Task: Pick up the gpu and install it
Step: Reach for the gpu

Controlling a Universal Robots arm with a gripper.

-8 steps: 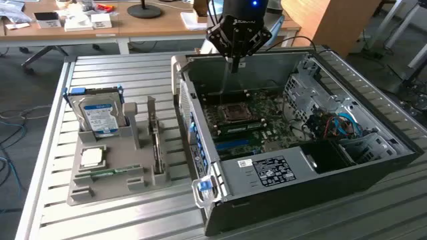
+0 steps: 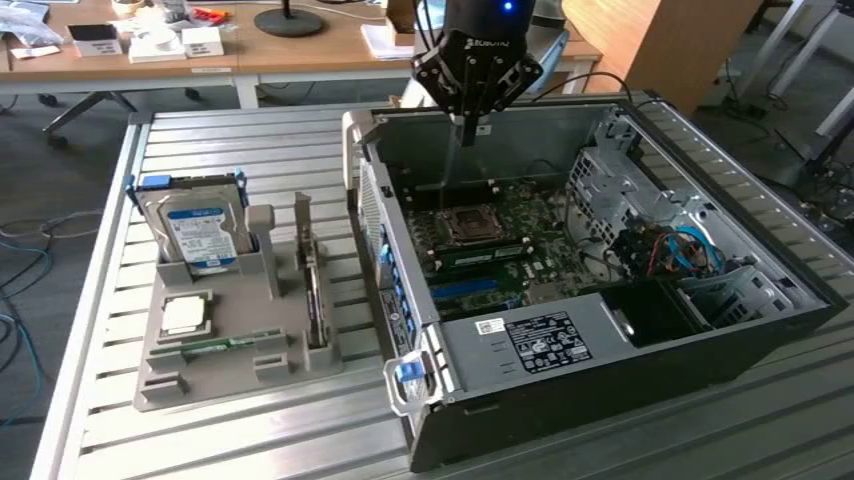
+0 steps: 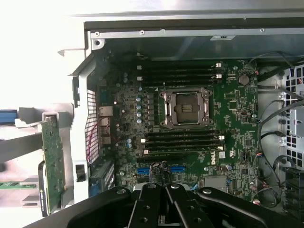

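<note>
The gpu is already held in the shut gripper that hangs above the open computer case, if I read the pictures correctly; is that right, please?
Not quite. The gripper is shut and hangs above the open computer case, but it holds nothing. The gpu stands on edge in the grey holder beside the case, as the exterior view shows.

slatted metal desk [image 2: 214, 135], pale grey. wooden desk [image 2: 320, 58] behind it, bearing papers [image 2: 383, 40], small boxes [image 2: 200, 42] and a round black lamp base [image 2: 290, 22]. chair legs [image 2: 80, 108] beneath. grey floor [image 2: 60, 175]; loose cables [image 2: 24, 240] at the exterior view's left. wooden panel [image 2: 674, 45] at its right.
</note>
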